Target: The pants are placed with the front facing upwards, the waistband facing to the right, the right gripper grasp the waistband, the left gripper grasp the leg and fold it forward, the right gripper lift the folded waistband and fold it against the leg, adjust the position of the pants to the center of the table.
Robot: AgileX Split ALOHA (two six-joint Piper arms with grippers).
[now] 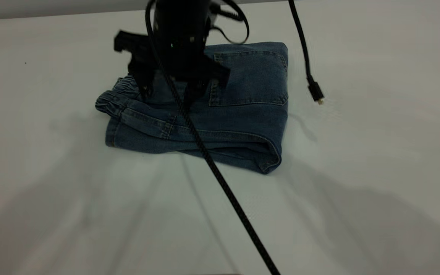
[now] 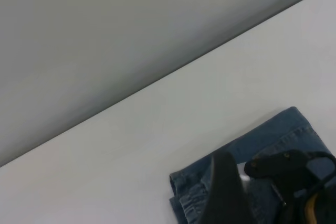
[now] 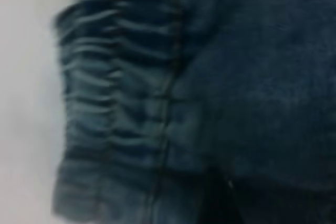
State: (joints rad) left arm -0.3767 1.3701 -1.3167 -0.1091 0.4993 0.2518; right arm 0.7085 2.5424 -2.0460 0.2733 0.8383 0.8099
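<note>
The pants lie folded into a compact blue denim bundle on the white table, patch pocket up. The gathered waistband forms the bundle's left end in the exterior view and fills the right wrist view. My right gripper hangs over the waistband end, open, its two fingertips spread wide and down at the denim. The left wrist view shows the right gripper above the pants from farther off. Of my left gripper only one dark finger shows, held off to the side of the pants.
A thick black braided cable runs from the right gripper across the pants to the near table edge. A thinner cable with a plug dangles just right of the pants. Bare tabletop surrounds the bundle.
</note>
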